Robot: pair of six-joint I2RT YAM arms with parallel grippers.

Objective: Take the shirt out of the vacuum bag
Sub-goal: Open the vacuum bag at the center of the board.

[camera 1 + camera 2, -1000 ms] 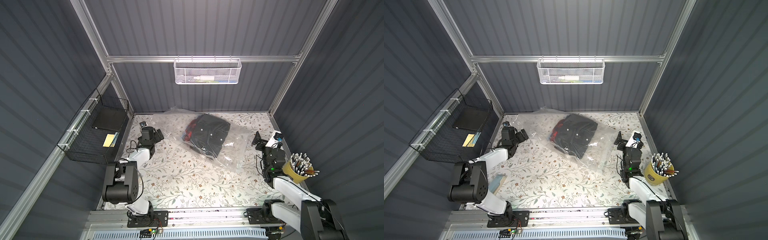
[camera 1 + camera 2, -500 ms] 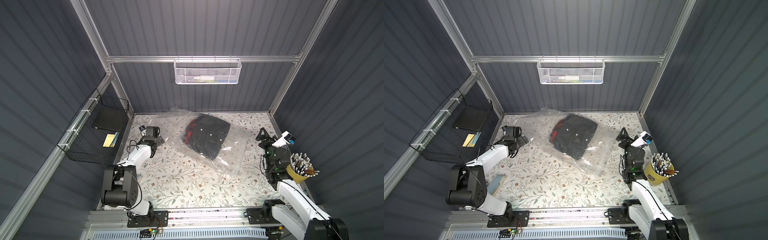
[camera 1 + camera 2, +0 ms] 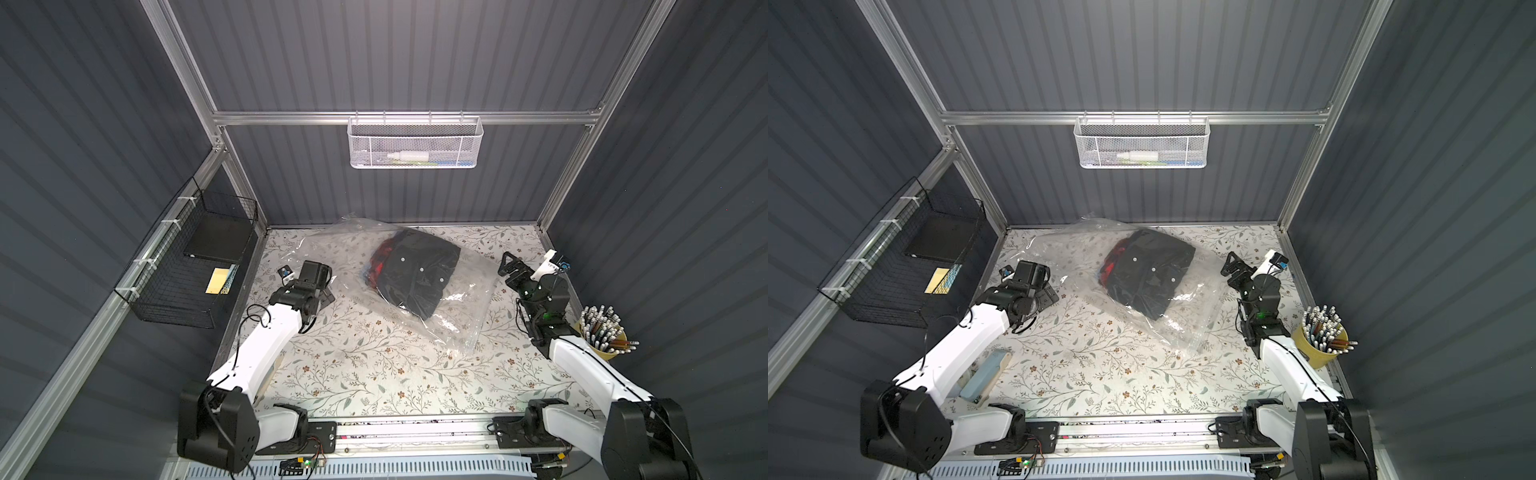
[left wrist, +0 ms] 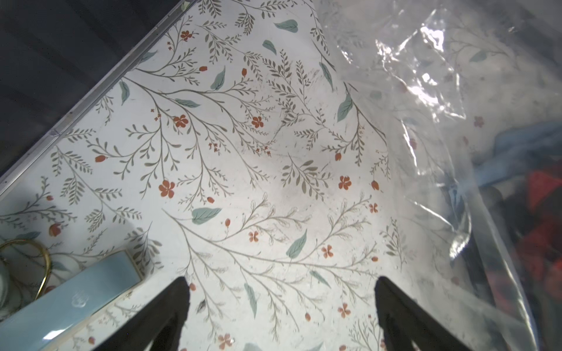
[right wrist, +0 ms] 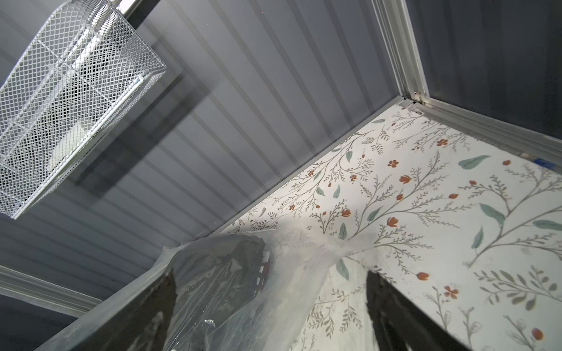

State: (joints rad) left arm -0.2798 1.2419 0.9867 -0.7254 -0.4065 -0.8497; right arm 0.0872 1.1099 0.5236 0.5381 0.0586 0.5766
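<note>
Left gripper [image 4: 280, 279], jaws spread wide and empty, hangs over the flowered table [image 3: 365, 365], just beside one edge of the vacuum bag [image 3: 461, 307]. Right gripper [image 3: 510, 268], jaws likewise apart and clamped on nothing, stands at the bag's opposite edge; whether it touches the plastic cannot be told. The dark shirt [image 3: 419, 270] lies folded inside the bag, toward the back of the table.
</note>
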